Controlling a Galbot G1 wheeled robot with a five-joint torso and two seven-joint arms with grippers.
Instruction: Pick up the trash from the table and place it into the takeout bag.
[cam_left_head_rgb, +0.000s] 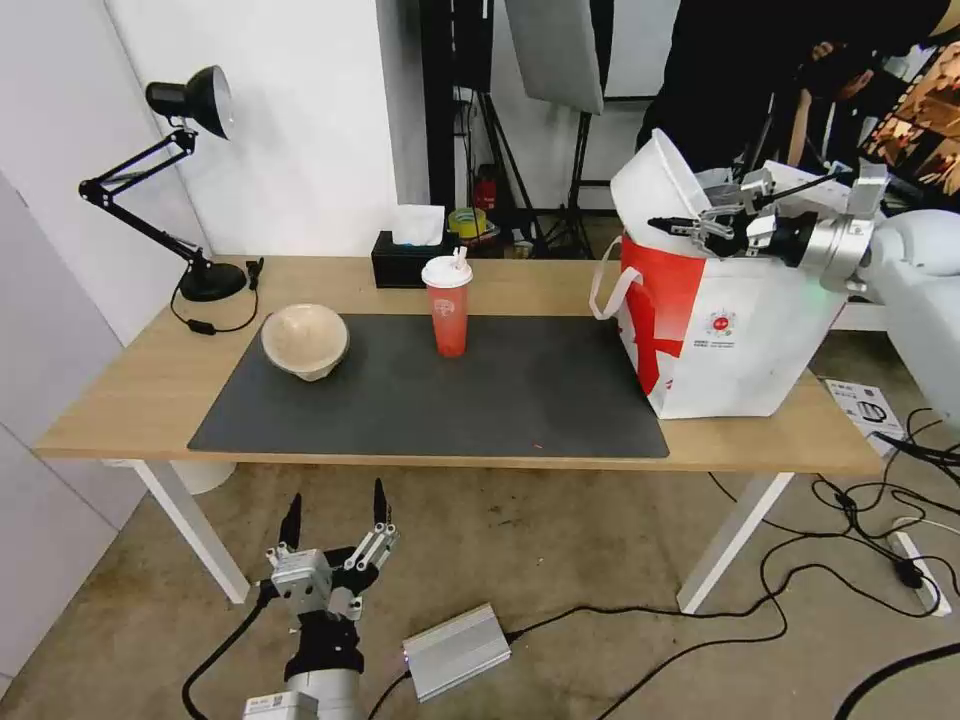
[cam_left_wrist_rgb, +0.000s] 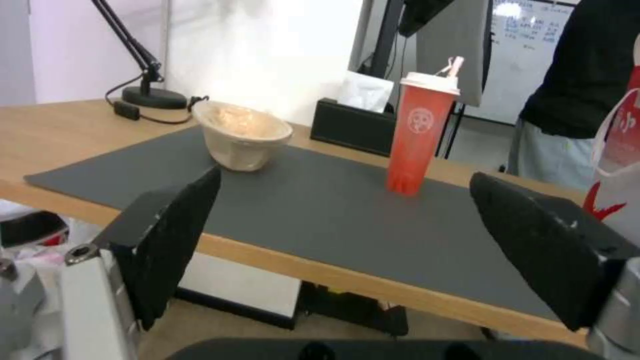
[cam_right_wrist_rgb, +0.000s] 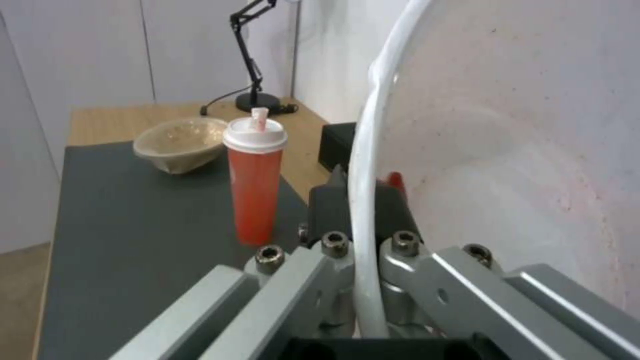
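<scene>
Head view: my right gripper (cam_left_head_rgb: 700, 228) pinches the rim of the white plastic bowl (cam_left_head_rgb: 655, 185), tilted steeply on edge above the open mouth of the takeout bag (cam_left_head_rgb: 730, 340), which stands at the right end of the table (cam_left_head_rgb: 120, 390), partly on the dark grey mat (cam_left_head_rgb: 430, 400). Right wrist view: my jaws are nearly closed, one finger on each side of the thin rim (cam_right_wrist_rgb: 363, 200), the bowl's pale inner wall beside them. My left gripper (cam_left_head_rgb: 335, 525) hangs low in front of the table edge, fingers spread wide and holding nothing. Two items of trash are not yet bagged: the red drink cup (cam_left_head_rgb: 448, 305) upright on the mat and, well apart from it, the beige paper bowl (cam_left_head_rgb: 305, 340) tipped near the mat's far-left corner. To finish this step well, I judge that I should centre the bowl over the opening, lower it past the strap handle (cam_left_head_rgb: 608, 285) and bag walls, and release only once its lower edge is inside, lest scraps spill or the bag tip.
</scene>
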